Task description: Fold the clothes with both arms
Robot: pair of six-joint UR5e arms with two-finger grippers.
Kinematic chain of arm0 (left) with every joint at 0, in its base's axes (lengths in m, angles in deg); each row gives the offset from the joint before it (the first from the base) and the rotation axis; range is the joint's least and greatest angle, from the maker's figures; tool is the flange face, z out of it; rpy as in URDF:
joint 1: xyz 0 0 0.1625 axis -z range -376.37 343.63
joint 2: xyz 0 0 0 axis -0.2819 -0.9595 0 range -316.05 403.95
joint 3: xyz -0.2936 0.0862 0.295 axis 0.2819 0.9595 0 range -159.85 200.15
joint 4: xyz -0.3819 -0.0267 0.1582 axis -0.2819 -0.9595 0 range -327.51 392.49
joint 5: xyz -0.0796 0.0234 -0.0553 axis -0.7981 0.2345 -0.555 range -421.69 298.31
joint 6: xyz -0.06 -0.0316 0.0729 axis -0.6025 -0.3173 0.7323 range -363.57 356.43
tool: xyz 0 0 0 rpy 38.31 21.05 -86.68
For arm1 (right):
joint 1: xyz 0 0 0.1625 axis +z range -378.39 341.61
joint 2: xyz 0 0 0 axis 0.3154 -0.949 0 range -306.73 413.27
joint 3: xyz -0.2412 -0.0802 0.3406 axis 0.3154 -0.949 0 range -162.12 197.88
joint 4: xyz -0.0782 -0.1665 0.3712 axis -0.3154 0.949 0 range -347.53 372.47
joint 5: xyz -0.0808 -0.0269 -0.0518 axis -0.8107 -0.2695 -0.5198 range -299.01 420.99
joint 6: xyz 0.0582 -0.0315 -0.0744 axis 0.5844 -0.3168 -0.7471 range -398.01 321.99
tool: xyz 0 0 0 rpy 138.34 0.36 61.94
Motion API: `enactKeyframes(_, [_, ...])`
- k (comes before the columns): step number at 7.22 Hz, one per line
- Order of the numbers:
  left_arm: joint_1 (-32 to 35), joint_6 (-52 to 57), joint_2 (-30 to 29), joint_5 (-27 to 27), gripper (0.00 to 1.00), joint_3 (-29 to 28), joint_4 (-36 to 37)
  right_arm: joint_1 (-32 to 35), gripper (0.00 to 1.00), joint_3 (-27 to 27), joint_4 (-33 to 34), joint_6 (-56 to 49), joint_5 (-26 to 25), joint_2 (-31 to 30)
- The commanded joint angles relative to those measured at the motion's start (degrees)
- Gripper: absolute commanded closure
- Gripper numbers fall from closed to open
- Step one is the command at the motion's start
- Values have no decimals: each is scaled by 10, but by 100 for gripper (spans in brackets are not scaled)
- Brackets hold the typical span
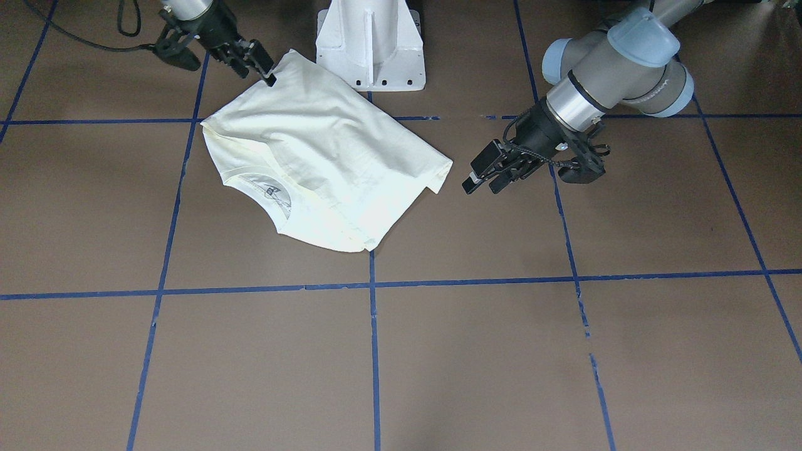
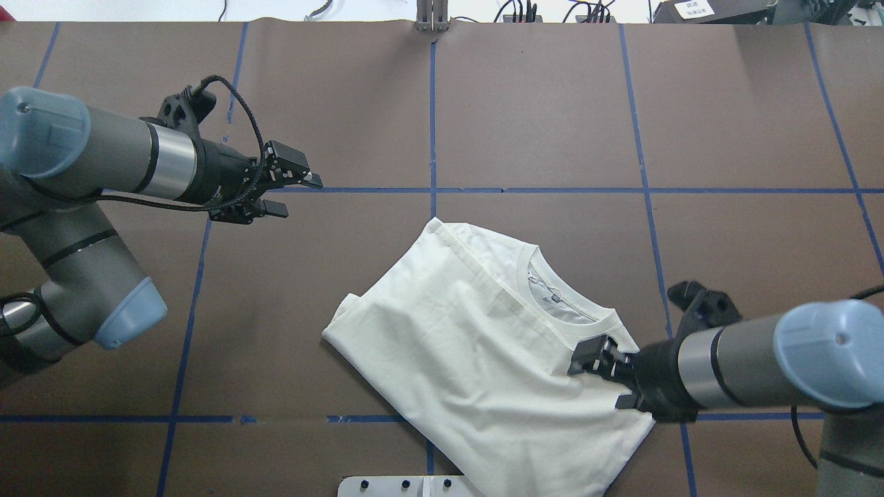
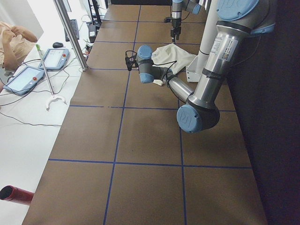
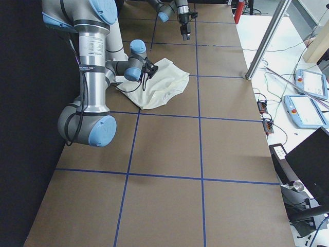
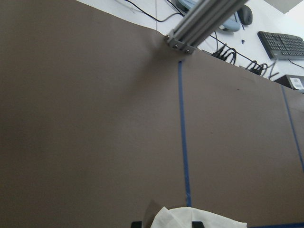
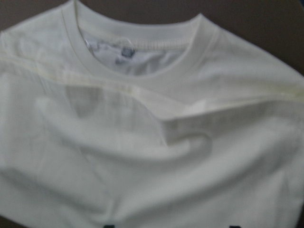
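The clothes are one cream-white shirt (image 1: 326, 150) (image 2: 483, 345), folded and lying plain side up, with the neckline and label facing away from the robot. It fills the right wrist view (image 6: 152, 142). My right gripper (image 1: 254, 72) (image 2: 601, 379) is open in the air above the shirt's body, below the collar, its dark fingertips spread at the bottom of the wrist view. My left gripper (image 1: 481, 186) (image 2: 302, 197) is open and holds nothing. It hangs over bare table, clear of the shirt's far corner (image 5: 190, 218).
The white pedestal base (image 1: 369, 44) (image 2: 400, 486) stands just behind the shirt. Blue tape lines (image 2: 433, 117) grid the brown table. An aluminium post (image 2: 433, 17) rises at the far edge. Control tablets (image 3: 28, 79) (image 4: 308, 98) lie on side benches.
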Motion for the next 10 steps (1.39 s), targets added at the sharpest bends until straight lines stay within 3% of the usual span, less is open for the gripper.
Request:
enactKeyframes(1, [-79,-56,0,46,20,4,67,113,0,-120,0,-52,-20,99])
enactKeyframes(2, [-116,-60,0,77,21,4,102,115,0,-155,0,-63,-39,133])
enactKeyframes(4, [-155,-60,-34,95,25,2,193,114,0,-159,-3,-66,-34,140])
enactKeyframes(9, [-178,-60,-37,98,28,3,272,105,0,-162,-4,-79,-40,141])
enactKeyframes(10, [-180,-59,-35,99,33,-1,278,104,0,-161,-6,-78,-45,141])
